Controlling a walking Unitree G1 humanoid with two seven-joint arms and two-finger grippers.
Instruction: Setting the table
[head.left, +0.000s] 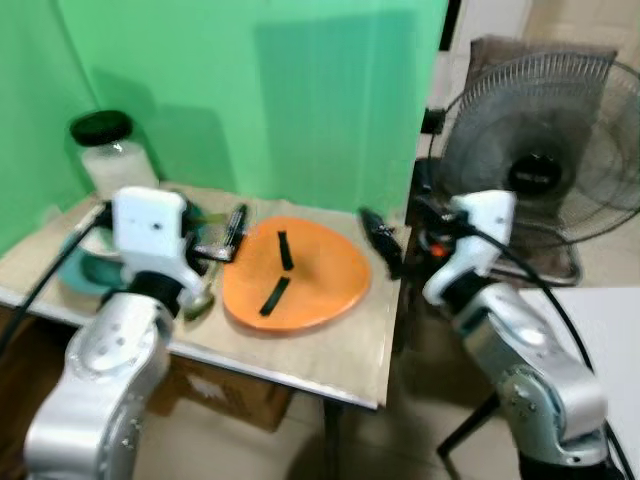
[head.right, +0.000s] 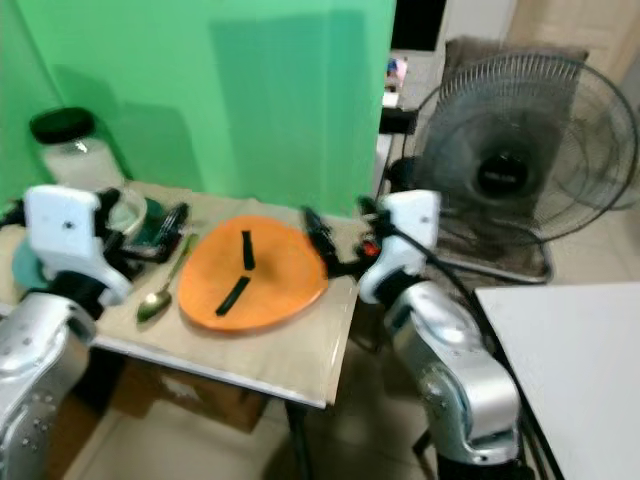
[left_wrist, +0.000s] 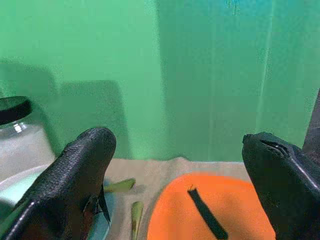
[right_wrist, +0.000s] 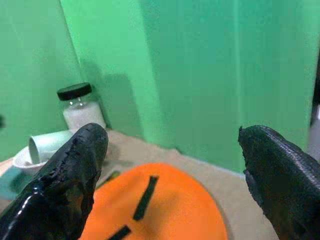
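An orange plate (head.left: 310, 275) lies in the middle of the beige table (head.left: 330, 350), with two black strips (head.left: 285, 250) on it. A greenish spoon (head.right: 163, 290) lies just left of the plate. My left gripper (head.left: 228, 238) hovers open over the table's left part, between the plate and a teal dish (head.left: 72, 270). Between its fingers the left wrist view catches the plate (left_wrist: 210, 215) and spoon handle (left_wrist: 136, 220). My right gripper (head.left: 380, 240) stands open at the plate's right edge, near the table's right side. Nothing is held in either.
A glass jar (head.left: 110, 150) with a black lid stands at the back left. A white bowl (right_wrist: 27, 159) holding a pale green cup (right_wrist: 47, 142) sits on the left. A floor fan (head.left: 545, 165) stands right of the table, a white surface (head.right: 570, 370) nearer right, a cardboard box (head.left: 235, 392) underneath.
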